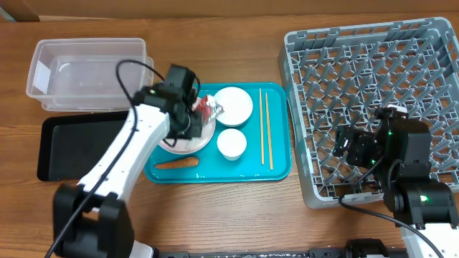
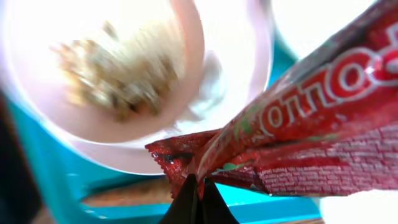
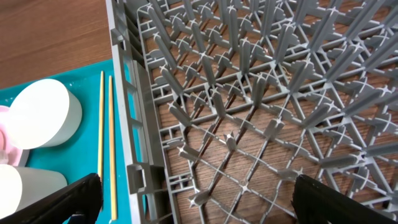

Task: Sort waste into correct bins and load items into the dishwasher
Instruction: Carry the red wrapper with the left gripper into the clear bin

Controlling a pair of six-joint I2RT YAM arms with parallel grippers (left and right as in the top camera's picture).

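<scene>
My left gripper [image 2: 200, 186] is shut on the red-and-silver foil wrapper [image 2: 311, 124] and holds it just above the white-pink plate [image 2: 155, 143], which carries a pink bowl of beige food scraps [image 2: 118, 74]. In the overhead view the wrapper [image 1: 206, 109] is over the plate [image 1: 188, 145] on the teal tray [image 1: 280, 168]. The carrot [image 1: 177, 163] lies at the tray's front left. The white bowl [image 1: 234, 104], cup [image 1: 232, 143] and chopsticks [image 1: 265, 129] sit on the tray. My right gripper [image 3: 199, 199] is open and empty over the left part of the grey dish rack [image 1: 430, 43].
The clear tub [image 1: 50, 68] stands at the back left, with the black tray [image 1: 72, 147] in front of it. The right wrist view shows the rack's left wall [image 3: 134, 112], the chopsticks [image 3: 106, 137] and the bowl [image 3: 43, 115] beside it.
</scene>
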